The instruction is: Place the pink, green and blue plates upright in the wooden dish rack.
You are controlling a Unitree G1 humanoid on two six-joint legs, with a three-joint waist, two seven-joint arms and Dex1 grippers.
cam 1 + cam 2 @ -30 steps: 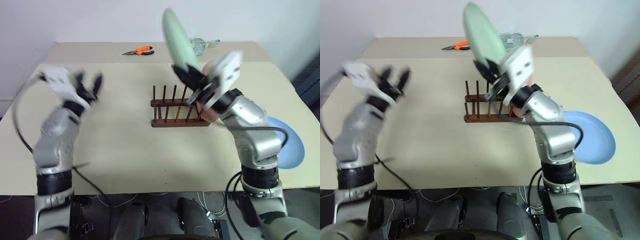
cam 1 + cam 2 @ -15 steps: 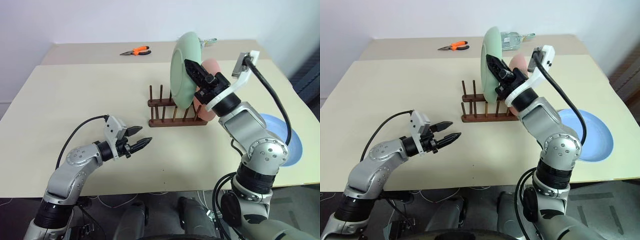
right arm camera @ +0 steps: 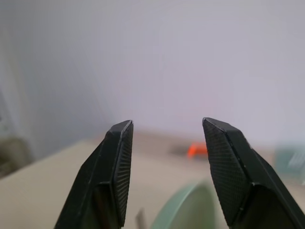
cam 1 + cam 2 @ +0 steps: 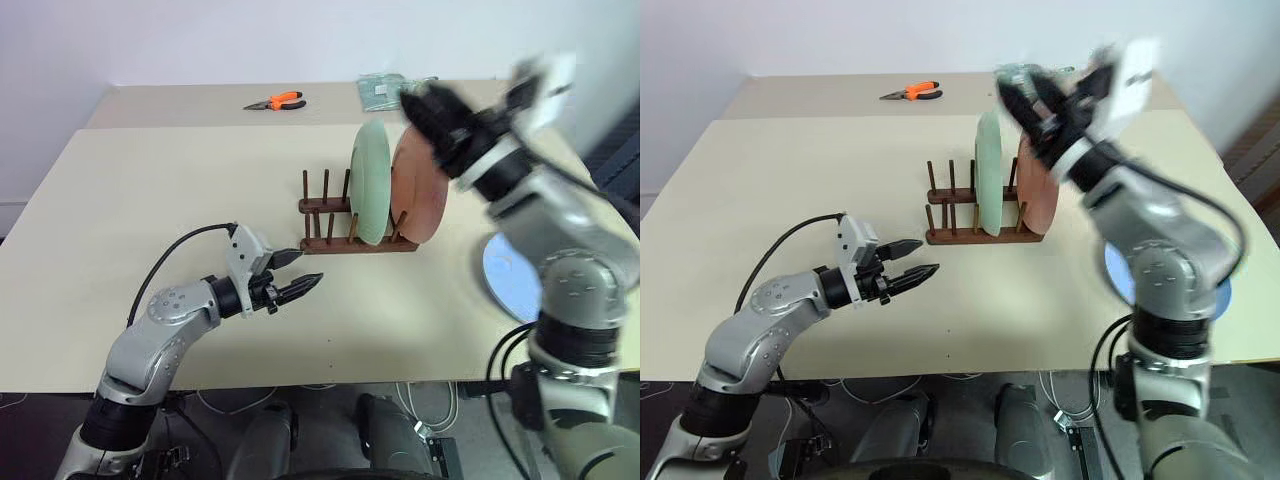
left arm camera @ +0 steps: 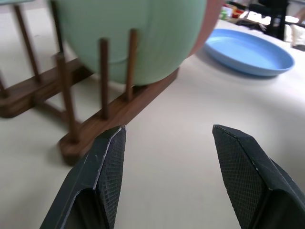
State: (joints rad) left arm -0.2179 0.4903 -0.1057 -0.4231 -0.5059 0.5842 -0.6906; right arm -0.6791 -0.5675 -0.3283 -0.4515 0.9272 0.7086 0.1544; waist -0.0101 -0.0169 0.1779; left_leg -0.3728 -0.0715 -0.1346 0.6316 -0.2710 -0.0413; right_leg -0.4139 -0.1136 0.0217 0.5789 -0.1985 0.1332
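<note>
Two plates, the green plate (image 4: 370, 183) and pink plate (image 4: 418, 195), stand upright in your wooden dish rack (image 4: 345, 241) with the blue plate (image 4: 512, 280) flat on the table, while your left wrist view shows the left gripper (image 5: 167, 157) open and empty, your right wrist view the right gripper (image 3: 167, 164) open above the green rim.

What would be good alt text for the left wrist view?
A green plate stands upright between the pegs of a wooden rack, with a blue plate lying flat on the table behind. The open left gripper points at them.
</note>
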